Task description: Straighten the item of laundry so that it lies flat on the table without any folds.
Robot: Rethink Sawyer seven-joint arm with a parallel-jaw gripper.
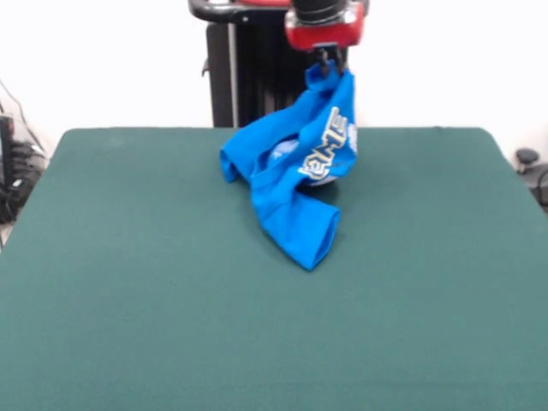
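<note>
The item of laundry, a bright blue T-shirt with white-and-yellow block lettering, hangs bunched and folded in the front view. Its top edge is pinched in my gripper near the picture's top, right of centre. The gripper is shut on the cloth and holds it well above the table. From there the shirt drapes down and to the left. Its lower part, a sleeve or hem end, rests on the green surface at about the table's middle.
Behind the far edge of the table stands the black pedestal. Cables and dark equipment lie past the left edge, and a small dark object sits past the right edge.
</note>
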